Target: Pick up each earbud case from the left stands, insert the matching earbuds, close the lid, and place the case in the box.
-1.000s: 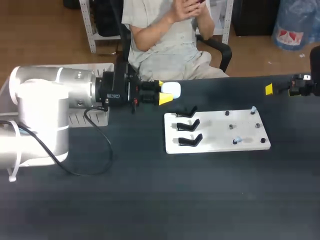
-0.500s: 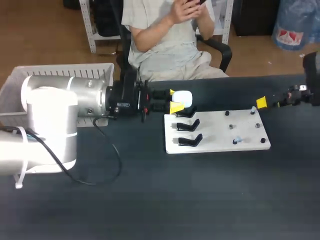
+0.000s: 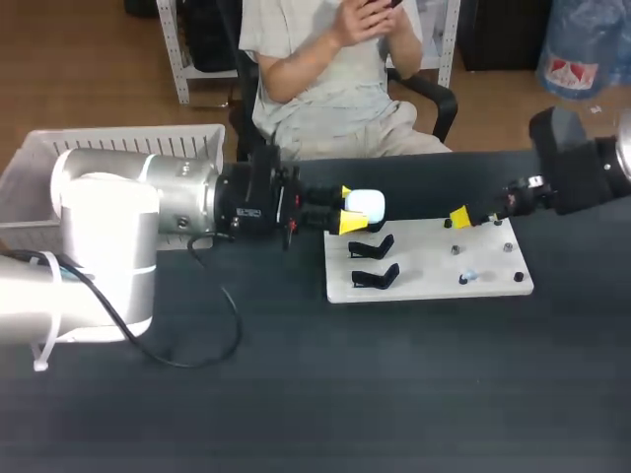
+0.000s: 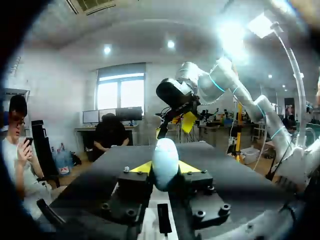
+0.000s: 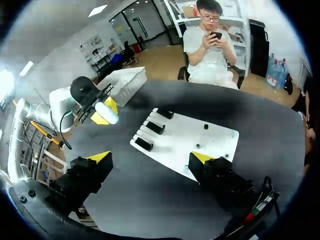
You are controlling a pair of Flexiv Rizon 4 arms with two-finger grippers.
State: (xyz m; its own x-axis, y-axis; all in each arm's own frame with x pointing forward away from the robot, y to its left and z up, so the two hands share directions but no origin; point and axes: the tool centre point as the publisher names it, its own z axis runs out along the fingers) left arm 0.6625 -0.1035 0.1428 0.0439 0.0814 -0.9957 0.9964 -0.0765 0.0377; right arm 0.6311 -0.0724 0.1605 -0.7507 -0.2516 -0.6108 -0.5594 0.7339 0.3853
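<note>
Box sits far left, behind the left arm. Left claw is clamped on the white earbud case, which is held in the air just over the black stands on the white board. An earbud lies on the board. Right claw is wide open and empty, near the board's far edge. Risk: the smooth, rounded case is pinched at the fingertips only, so pressing an earbud in could twist it or pop it loose.
</note>
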